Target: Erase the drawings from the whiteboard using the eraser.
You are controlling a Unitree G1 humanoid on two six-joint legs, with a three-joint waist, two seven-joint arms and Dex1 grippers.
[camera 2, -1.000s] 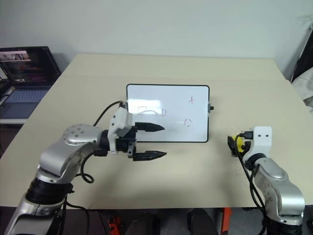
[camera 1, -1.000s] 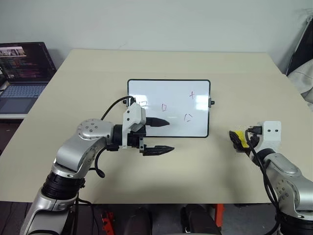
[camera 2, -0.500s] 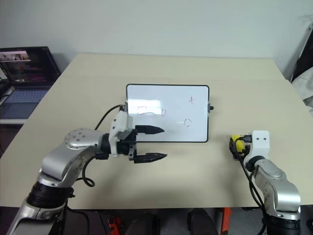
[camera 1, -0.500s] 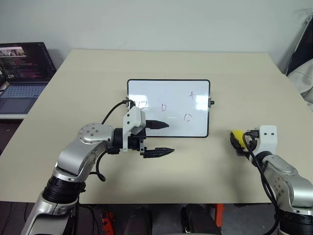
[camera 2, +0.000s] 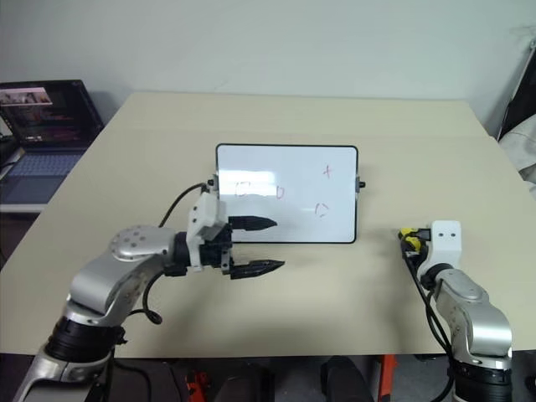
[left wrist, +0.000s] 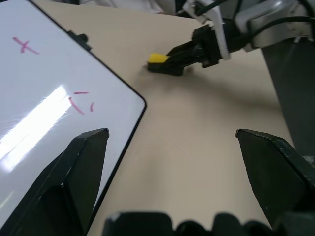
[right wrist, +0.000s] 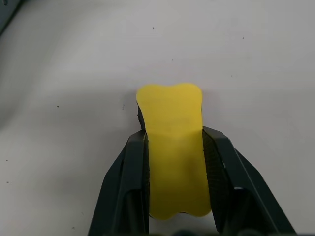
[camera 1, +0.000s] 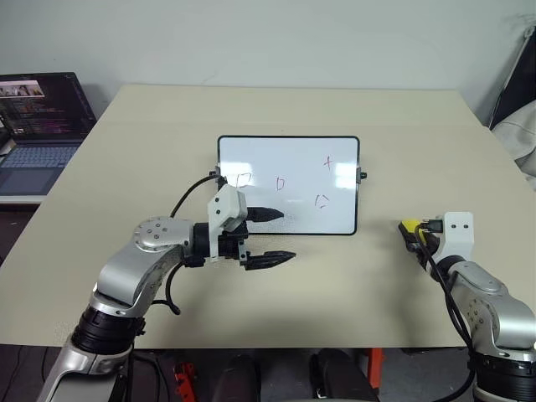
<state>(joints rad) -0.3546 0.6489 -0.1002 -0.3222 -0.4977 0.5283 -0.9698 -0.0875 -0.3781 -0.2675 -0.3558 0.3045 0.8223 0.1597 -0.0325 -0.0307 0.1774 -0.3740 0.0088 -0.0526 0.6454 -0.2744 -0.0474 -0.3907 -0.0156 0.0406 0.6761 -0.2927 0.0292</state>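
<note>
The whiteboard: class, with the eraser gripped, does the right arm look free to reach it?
Probably yes: the right gripper is shut on the eraser, and only bare table separates it from the whiteboard.

Plain beige table (camera 1: 276,113), pretty bare. The whiteboard (camera 1: 289,184) stands upright near the middle, doodles still on it, and the yellow eraser (camera 1: 409,226) sits well off toward the right edge.

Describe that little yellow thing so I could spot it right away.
Start at the beige table, then find the whiteboard in its middle. Off the board's right side, nearer the robot, the right gripper is shut on the eraser. It is the table's one bright yellow block, with a dark underside.
</note>
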